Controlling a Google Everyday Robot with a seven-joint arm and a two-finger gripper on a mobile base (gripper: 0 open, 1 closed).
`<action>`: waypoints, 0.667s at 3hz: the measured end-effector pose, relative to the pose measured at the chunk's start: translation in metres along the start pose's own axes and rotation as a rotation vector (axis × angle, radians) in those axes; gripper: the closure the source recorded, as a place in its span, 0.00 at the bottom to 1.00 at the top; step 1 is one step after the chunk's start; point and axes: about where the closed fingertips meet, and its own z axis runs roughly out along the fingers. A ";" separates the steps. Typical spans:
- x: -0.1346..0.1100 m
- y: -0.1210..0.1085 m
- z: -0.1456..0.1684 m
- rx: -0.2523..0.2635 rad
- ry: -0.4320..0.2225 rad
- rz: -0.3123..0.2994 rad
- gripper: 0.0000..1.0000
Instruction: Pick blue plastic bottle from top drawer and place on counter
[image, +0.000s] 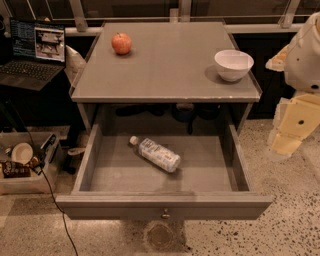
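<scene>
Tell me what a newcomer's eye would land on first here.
The top drawer stands pulled wide open, with the blue plastic bottle lying on its side on its floor, cap toward the back left. On the counter above sit a red apple at the back left and a white bowl at the right. The gripper hangs off to the right of the counter, well clear of the drawer.

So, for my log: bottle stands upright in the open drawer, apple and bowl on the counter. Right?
No: camera view shows the bottle lying on its side in the drawer; apple and bowl are on the counter; the gripper is in view at right.
</scene>
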 end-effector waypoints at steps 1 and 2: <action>-0.006 0.039 0.004 0.012 -0.046 0.027 0.00; -0.004 0.070 0.041 -0.004 -0.168 0.077 0.00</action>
